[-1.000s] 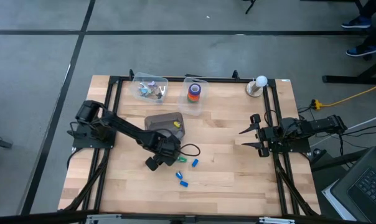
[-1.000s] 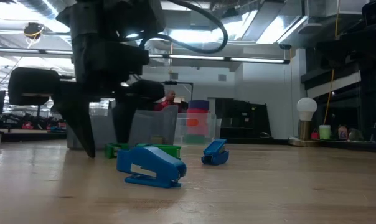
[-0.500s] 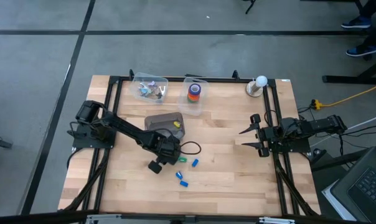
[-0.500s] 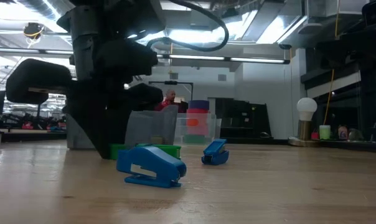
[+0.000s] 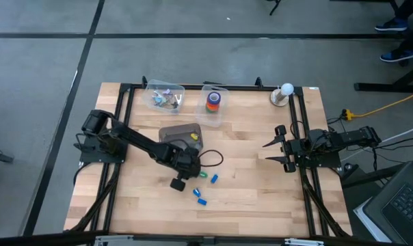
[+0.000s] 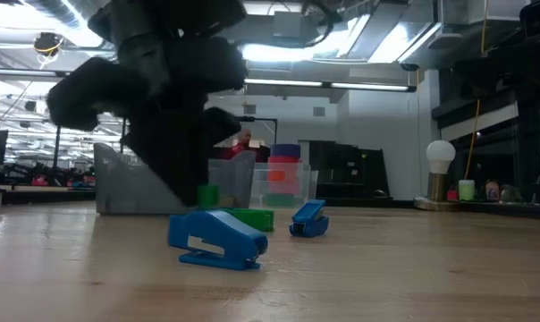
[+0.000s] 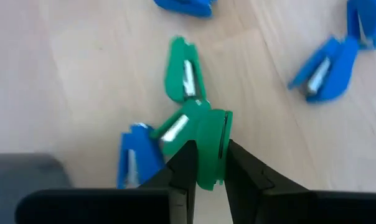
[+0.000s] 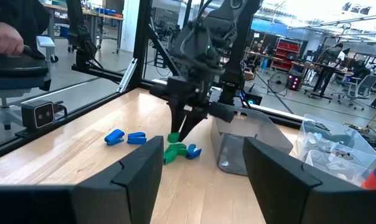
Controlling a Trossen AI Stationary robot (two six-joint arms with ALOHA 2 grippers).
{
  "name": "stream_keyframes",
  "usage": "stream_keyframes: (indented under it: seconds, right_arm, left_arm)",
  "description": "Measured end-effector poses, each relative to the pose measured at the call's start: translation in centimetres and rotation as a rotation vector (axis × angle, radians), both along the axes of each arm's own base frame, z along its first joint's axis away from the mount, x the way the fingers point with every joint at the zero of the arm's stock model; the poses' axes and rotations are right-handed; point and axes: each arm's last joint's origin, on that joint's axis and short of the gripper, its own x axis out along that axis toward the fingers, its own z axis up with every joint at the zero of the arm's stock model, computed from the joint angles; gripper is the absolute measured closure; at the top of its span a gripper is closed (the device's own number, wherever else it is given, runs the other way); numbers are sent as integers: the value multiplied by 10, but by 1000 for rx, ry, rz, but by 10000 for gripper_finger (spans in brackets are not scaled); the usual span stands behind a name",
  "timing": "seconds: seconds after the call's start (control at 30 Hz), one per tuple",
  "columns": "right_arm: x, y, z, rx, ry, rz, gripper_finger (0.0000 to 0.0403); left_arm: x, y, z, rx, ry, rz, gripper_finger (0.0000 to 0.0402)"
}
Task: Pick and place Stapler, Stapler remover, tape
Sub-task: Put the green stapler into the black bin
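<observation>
Your left end effector (image 7: 203, 171) is low over the middle of the desk (image 5: 261, 198), its two fingers (image 7: 183, 167) clamped on a green stapler, as your left wrist view shows. A second green stapler lies just ahead of the fingertips, touching the held one. A blue stapler sits right beside the clamped piece, and more blue ones (image 7: 325, 68) lie farther out ahead. Behind the end effector, toward the back of the desk, you have a grey tray (image 5: 182, 135) close by. Well beyond that stand a clear bin holding the stacked tape rolls (image 5: 213, 102) and another clear bin (image 5: 165, 96) of small items. Your right end effector (image 5: 271, 152) waits at the desk's right side with its fingers spread apart, holding nothing
</observation>
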Motion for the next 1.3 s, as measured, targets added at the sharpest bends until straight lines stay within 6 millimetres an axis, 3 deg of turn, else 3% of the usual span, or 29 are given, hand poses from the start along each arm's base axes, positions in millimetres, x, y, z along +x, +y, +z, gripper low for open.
stream_keyframes:
  seconds: [0.53, 0.73, 0.9, 1.1, 1.3]
  right_arm:
    - [0, 0, 0, 0, 0, 0, 178]
    - [0, 0, 0, 0, 0, 0, 178]
    - [0, 0, 0, 0, 0, 0, 178]
    - [0, 0, 0, 0, 0, 0, 178]
    - [0, 0, 0, 0, 0, 0, 178]
  left_arm:
    - [-23, 16, 47, 195, -73, 137, 348]
    - [-34, 30, 71, 251, -130, 213, 348]
    - [-39, 49, 88, 256, -203, 388, 348]
    - [-40, 75, 91, 219, -222, 574, 347]
    - [-33, 94, 78, 113, -166, 700, 347]
